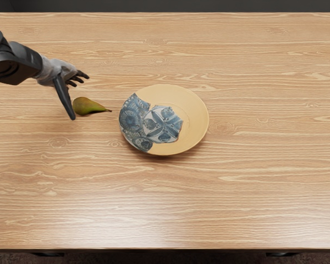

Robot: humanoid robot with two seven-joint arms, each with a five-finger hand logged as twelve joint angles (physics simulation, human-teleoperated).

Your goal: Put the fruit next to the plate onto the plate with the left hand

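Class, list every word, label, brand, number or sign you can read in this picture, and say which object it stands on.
None can be read.
The plate has only a blue and white ornamental pattern, with no letters or numbers.
The pear, the wooden table and the left hand carry no writing.

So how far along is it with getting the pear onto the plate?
Nothing is placed yet: the pear lies on the table, left of the plate and apart from it. In hand: the left hand is at the pear's blunt end, fingers spread, one pointing down beside it, no grasp visible. Left to do: grasp, lift, carry it over and set it on the plate.
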